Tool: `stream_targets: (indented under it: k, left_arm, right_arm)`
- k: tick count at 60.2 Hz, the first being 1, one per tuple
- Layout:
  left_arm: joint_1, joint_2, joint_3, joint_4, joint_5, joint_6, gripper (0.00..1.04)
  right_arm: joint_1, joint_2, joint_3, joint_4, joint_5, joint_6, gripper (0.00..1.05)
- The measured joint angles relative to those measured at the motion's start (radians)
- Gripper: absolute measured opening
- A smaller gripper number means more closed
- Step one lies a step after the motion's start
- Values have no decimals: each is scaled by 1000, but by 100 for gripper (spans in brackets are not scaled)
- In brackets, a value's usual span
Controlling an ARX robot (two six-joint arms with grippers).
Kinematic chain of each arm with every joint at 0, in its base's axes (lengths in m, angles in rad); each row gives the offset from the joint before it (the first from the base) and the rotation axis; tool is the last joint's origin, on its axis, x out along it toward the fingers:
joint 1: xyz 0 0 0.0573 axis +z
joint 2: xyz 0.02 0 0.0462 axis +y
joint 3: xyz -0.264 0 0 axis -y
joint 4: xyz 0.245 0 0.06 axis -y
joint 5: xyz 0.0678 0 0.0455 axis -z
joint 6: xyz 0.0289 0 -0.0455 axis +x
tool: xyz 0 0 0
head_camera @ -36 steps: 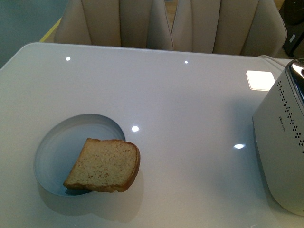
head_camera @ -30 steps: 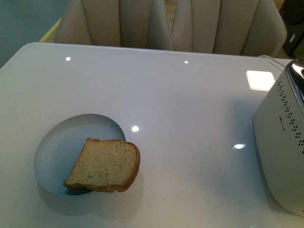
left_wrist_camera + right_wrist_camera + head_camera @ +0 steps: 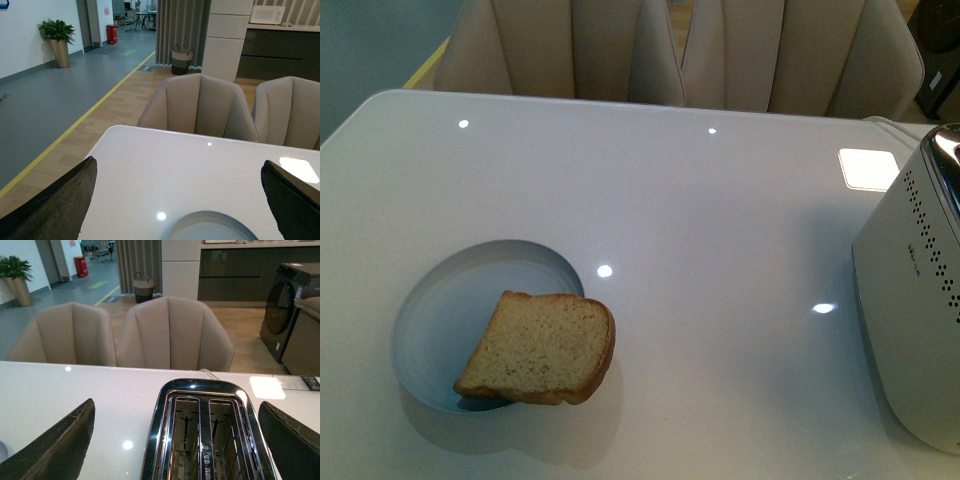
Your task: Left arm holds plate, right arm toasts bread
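The bread (image 3: 540,347), a light brown slice with a darker crust, lies on the near right part of the pale blue-white plate (image 3: 445,300), overhanging its rim. No arm shows in the front view. My left gripper (image 3: 180,200) is open, its black jaws wide apart above the table, with the plate's far rim (image 3: 210,226) below between them. My right gripper (image 3: 177,440) is open and empty, its jaws wide apart above the toaster (image 3: 207,432), whose two slots are empty. The toaster (image 3: 915,300) stands at the table's right edge.
The glossy white table (image 3: 700,210) has beige chairs (image 3: 680,50) behind its far edge. A bright window reflection (image 3: 868,168) lies near the toaster.
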Motion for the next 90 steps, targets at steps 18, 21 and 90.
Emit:
stream_targets:
  k: [18, 21, 90]
  left_arm:
    - [62, 401, 220, -472, 269, 62, 98]
    - [84, 458, 236, -425, 301, 87, 98]
    - [156, 2245, 813, 224, 290, 80, 98]
  right_arm:
    - [0, 0, 0, 0, 0, 0, 96]
    - [0, 0, 0, 0, 0, 0, 96]
    - [0, 0, 0, 0, 0, 0, 96]
